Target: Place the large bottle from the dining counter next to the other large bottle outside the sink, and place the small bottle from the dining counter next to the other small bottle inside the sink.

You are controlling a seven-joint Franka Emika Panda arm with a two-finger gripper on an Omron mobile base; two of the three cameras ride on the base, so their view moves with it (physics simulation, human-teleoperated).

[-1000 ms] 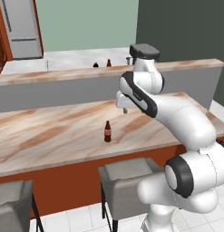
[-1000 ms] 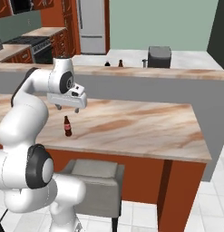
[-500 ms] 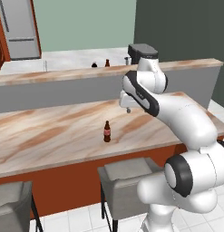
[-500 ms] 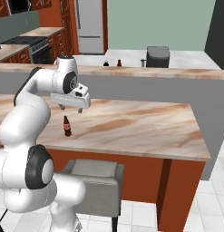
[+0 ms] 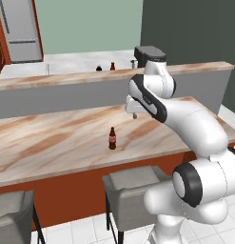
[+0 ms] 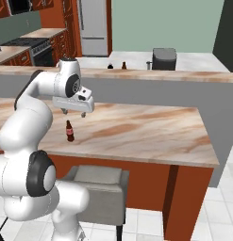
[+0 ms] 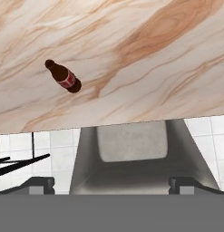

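The small bottle stands alone on the surface, near its front edge. The pincer hangs above, spread wide, holding nothing. A grey stool sits below.

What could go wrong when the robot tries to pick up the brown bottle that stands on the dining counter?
1. The end effector hangs open above the dining counter, to one side of the brown bottle. Descending without first centring over it could knock the narrow upright bottle over.
2. If it falls, it may roll off the near counter edge onto the stool or the floor.
3. The neck is thin, so a high grasp may slip.
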